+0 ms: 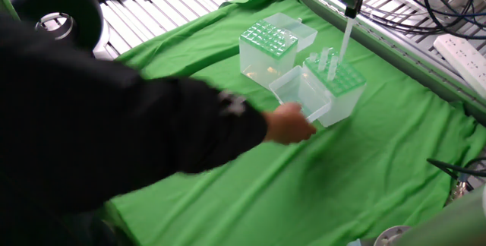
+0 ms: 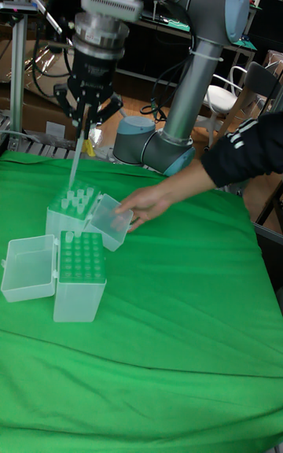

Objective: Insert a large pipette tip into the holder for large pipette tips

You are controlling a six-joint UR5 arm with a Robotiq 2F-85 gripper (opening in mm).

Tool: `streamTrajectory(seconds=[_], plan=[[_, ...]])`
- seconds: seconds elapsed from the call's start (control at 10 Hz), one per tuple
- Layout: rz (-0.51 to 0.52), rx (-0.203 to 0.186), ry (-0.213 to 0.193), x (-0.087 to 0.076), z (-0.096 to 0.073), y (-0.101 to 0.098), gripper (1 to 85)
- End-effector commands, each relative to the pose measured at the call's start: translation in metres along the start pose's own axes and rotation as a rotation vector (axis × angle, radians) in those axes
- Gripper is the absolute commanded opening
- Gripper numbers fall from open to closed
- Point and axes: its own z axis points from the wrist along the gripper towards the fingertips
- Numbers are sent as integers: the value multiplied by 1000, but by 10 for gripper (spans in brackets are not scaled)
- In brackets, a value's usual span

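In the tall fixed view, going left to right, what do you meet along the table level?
Open lid of the near box → near box with the green grid top → holder for large pipette tips → its clear lid → person's hand.

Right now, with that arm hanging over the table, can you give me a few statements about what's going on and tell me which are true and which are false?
1. The gripper holds a large pipette tip pointing downward. True.
2. A person's hand touches the open lid of the holder for large pipette tips. True.
3. The table is covered with a blue cloth. False: the cloth is green.
4. Only one box stands on the cloth. False: a second box stands beside the holder.
5. The held tip is already seated fully in the holder. False: most of its length is above the top plate.
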Motion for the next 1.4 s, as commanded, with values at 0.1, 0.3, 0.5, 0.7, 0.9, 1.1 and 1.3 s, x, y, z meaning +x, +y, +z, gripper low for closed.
streamTrajectory(seconds=[0.1,0.3,0.5,0.7,0.9,1.1,1.3], plan=[[-30,-20,39,16,-69,-1,37],[-50,-11,22,8,-75,-3,37],[-70,-9,-1,-9,-63,-9,27],[-68,-31,-74,-27,-63,-3,33],[-52,8,-90,-32,-64,-13,33],[-119,20,-47,-21,-63,-16,10],[-127,-12,-20,-3,-68,-11,30]])
